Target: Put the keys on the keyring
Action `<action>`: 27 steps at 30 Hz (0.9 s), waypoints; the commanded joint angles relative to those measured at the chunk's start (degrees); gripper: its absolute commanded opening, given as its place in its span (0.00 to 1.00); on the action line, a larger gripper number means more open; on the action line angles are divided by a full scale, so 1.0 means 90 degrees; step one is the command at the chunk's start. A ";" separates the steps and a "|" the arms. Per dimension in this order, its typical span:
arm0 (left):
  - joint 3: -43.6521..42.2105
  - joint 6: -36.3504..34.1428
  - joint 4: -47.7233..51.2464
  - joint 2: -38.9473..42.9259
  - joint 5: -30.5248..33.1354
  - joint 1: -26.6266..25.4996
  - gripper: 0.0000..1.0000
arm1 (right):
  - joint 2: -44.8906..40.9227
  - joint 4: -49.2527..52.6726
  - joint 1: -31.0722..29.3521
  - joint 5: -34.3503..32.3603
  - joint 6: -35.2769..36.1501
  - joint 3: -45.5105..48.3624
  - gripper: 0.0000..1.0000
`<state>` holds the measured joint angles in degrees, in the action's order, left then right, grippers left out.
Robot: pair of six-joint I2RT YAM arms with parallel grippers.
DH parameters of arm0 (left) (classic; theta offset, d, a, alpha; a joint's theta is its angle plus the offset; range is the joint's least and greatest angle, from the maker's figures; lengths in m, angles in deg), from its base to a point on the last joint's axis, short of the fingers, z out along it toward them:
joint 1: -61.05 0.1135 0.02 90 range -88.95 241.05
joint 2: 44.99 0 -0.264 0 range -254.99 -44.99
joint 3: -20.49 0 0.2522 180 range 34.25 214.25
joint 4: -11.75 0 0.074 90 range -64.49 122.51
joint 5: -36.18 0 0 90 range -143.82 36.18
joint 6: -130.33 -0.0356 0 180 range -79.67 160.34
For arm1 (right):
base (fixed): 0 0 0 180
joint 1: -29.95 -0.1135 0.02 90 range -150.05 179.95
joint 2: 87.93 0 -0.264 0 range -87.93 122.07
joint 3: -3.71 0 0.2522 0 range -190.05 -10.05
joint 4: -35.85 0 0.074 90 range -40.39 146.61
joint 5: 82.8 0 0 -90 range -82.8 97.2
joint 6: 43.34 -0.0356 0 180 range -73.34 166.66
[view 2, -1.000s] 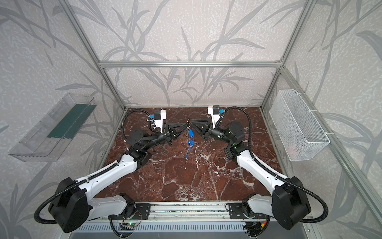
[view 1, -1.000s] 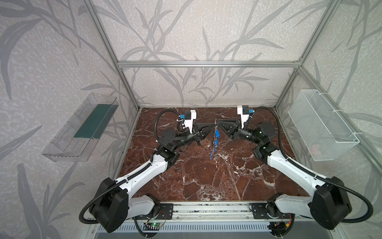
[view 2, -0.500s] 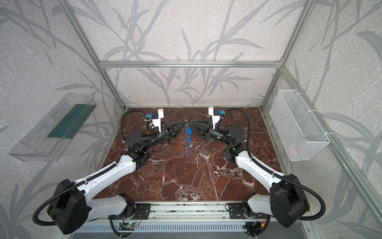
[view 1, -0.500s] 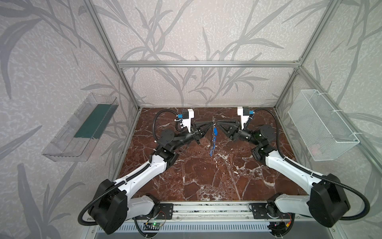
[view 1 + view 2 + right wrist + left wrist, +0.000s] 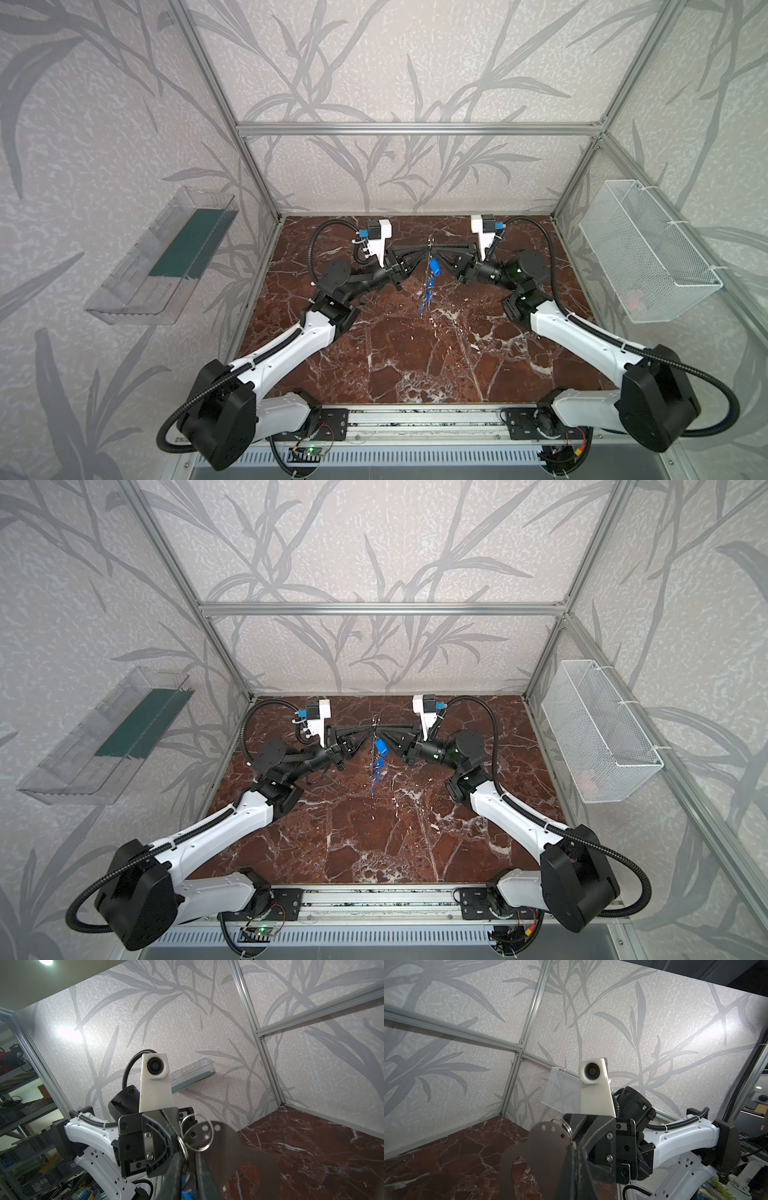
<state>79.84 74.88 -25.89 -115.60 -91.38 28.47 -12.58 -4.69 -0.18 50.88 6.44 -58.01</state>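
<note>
- My left gripper (image 5: 424,249) is clamped on the keyring (image 5: 542,1147), holding it up off the table (image 5: 415,353), edge-on in both top views.
- My right gripper (image 5: 435,249) meets it tip to tip, jaws narrow, nipping what looks like the keys (image 5: 379,748) by their ring; the blue tags dangle below.
- A split ring (image 5: 197,1135) sits at the plate's holed edge. I cannot tell whether it is fully threaded.
- Risk: if I release now and the ring is only half through, the bunch drops to the table.
- Risk: pushing further could twist the thin plate in the left jaws, since it is held only near one edge.
- Swinging tags could snag a fingertip.
</note>
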 commanded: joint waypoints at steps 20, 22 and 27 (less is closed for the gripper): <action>0.0930 -0.1644 0.4009 0.0857 -0.0205 0.0142 0.15 | -0.0297 0.2547 0.0468 0.1162 0.1507 -0.0577 0.00; 0.1092 -0.1945 0.4652 0.0935 -0.0263 0.0187 0.16 | -0.0333 0.3166 0.0469 0.1234 0.1944 -0.0718 0.00; 0.1504 -0.2661 0.6015 0.0908 -0.0532 0.0287 0.17 | -0.0355 0.5097 0.0415 0.1365 0.3260 -0.1348 0.00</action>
<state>91.38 57.09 17.67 -107.57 -93.50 30.49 -13.74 29.47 3.77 60.85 26.70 -66.12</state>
